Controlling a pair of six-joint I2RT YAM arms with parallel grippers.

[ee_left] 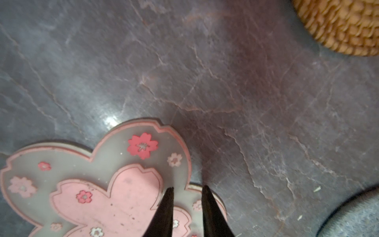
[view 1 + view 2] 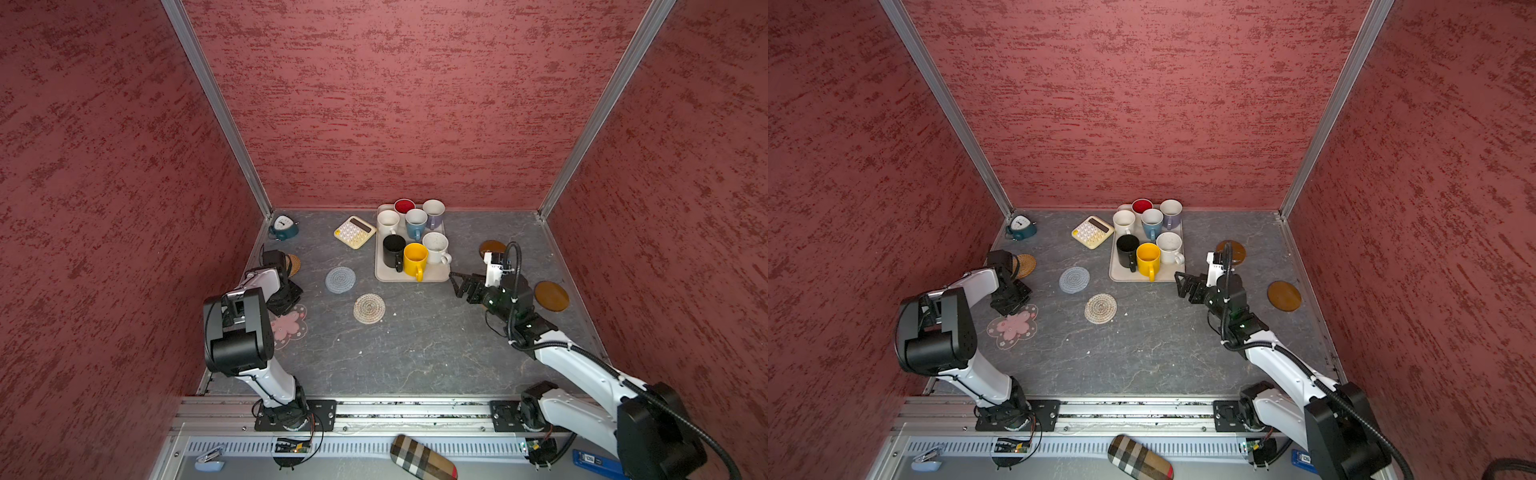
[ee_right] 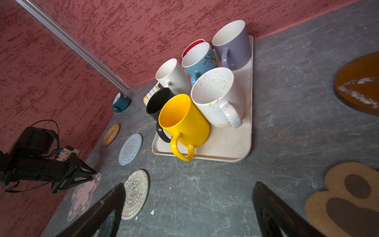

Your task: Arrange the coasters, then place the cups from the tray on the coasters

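Note:
Several cups stand together on the beige tray (image 2: 432, 276), among them yellow (image 2: 415, 257), black (image 2: 393, 249), speckled white (image 2: 435, 245), blue (image 2: 416, 222) and lavender (image 2: 434, 212). My left gripper (image 1: 187, 187) hovers with its jaws almost shut over an edge of the pink flower coaster (image 2: 291, 328), which lies flat; nothing sits between the tips. The woven tan (image 2: 293, 264), grey (image 2: 340, 279) and beige (image 2: 369, 308) coasters lie nearby. My right gripper (image 3: 189, 184) is wide open and empty, just off the tray's near right corner. Two brown discs (image 2: 493, 248) (image 2: 551, 296) and the paw-print coaster (image 3: 348, 199) lie around it.
A yellow calculator (image 2: 354, 232) lies left of the tray and a teal alarm clock (image 2: 283, 227) stands in the back left corner. Red walls close in the table on three sides. A plaid case (image 2: 422, 457) rests on the front ledge.

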